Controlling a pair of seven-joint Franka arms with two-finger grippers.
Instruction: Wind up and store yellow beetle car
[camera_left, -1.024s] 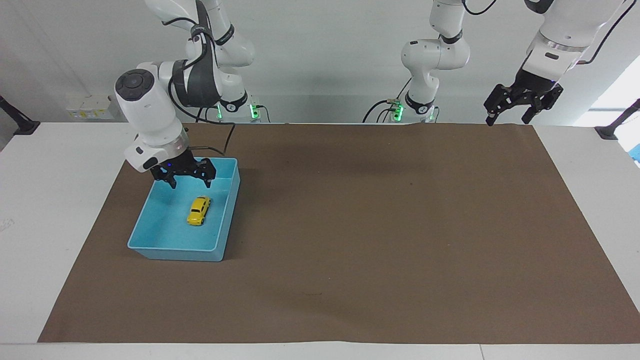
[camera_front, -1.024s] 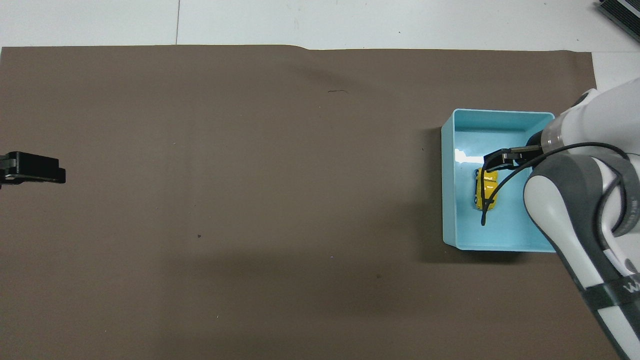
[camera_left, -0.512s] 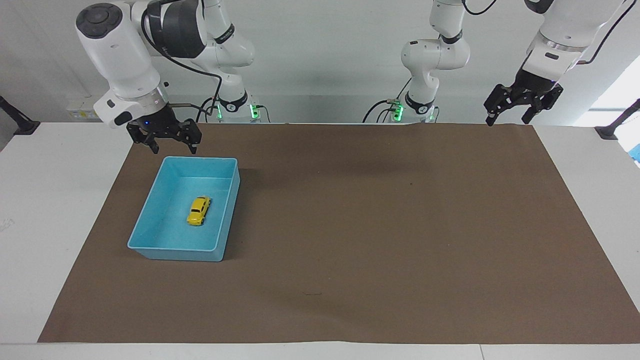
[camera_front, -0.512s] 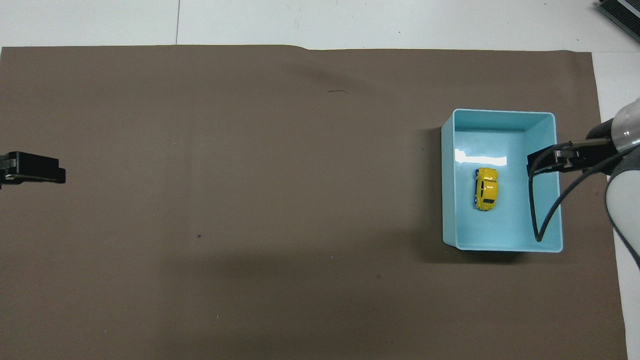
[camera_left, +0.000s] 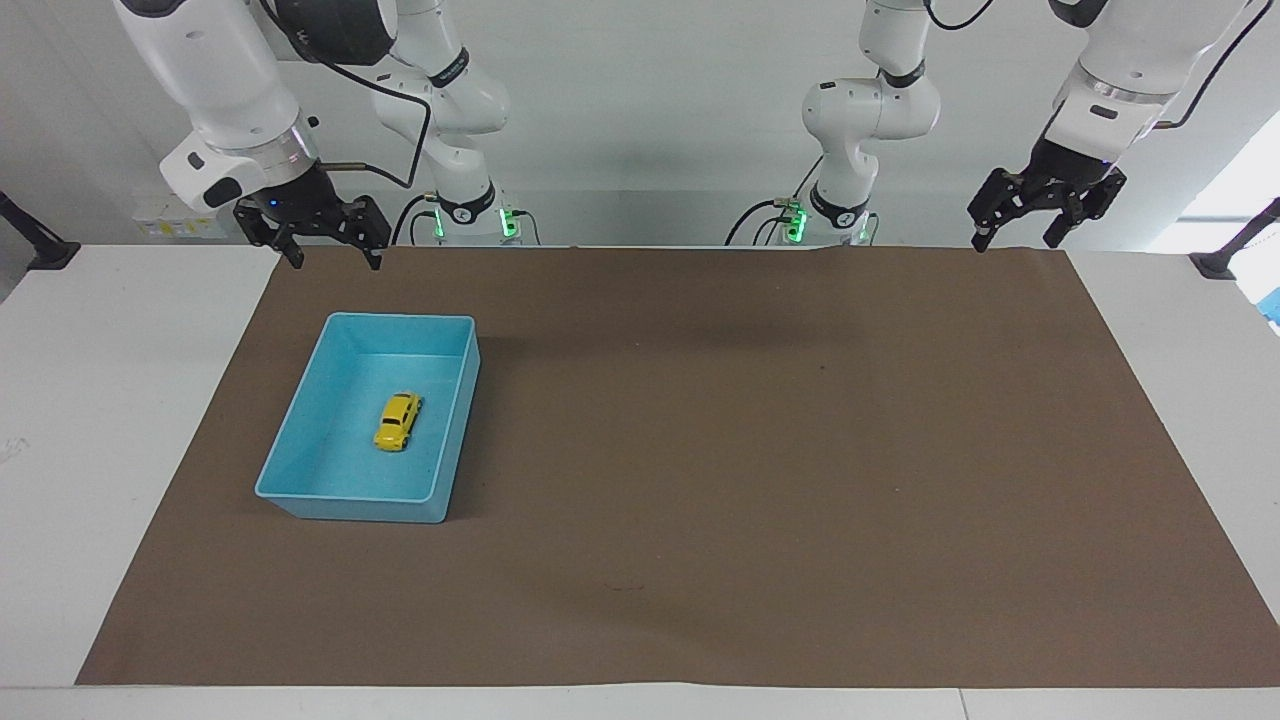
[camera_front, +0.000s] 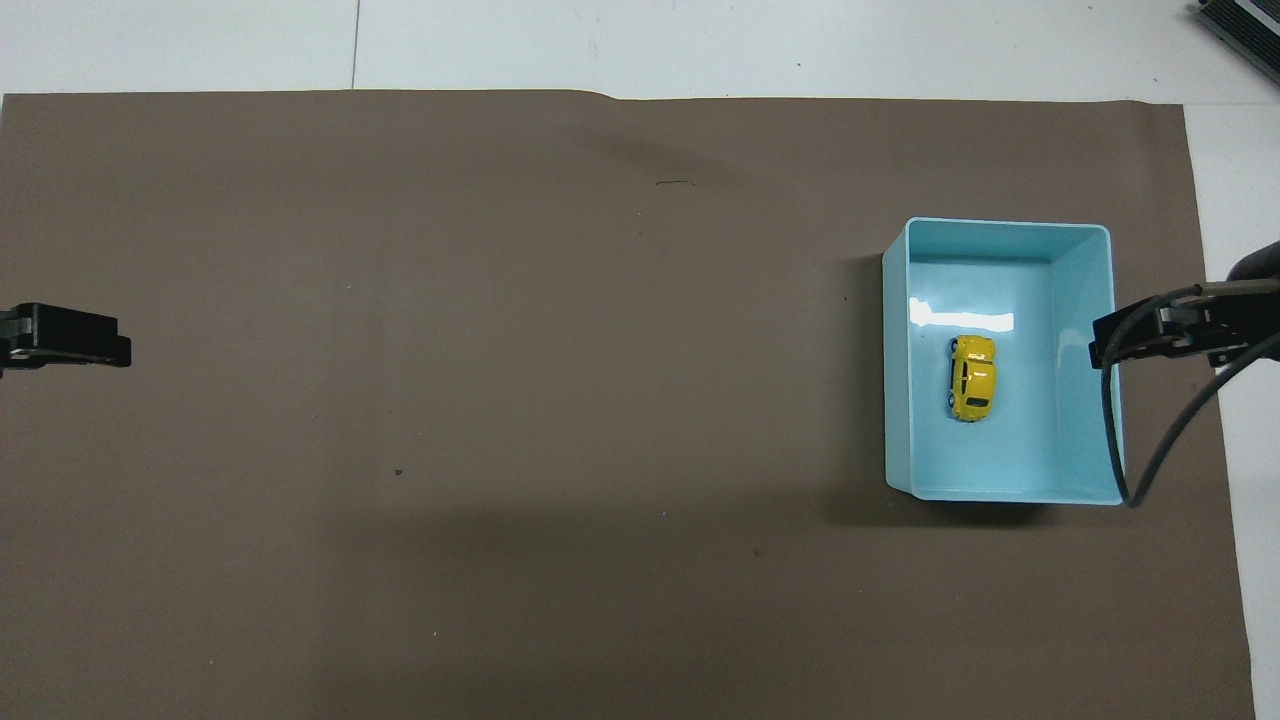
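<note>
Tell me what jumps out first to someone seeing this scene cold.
The yellow beetle car catches the eye first, resting on its wheels inside the light blue bin at the right arm's end of the brown mat. Above the bin's end of the mat, the right gripper hangs open and empty. The left gripper waits open at the left arm's end.

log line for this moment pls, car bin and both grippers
yellow beetle car: on its wheels in light blue bin | right gripper: open, empty, raised clear of bin | left gripper: open, empty, waiting
</note>
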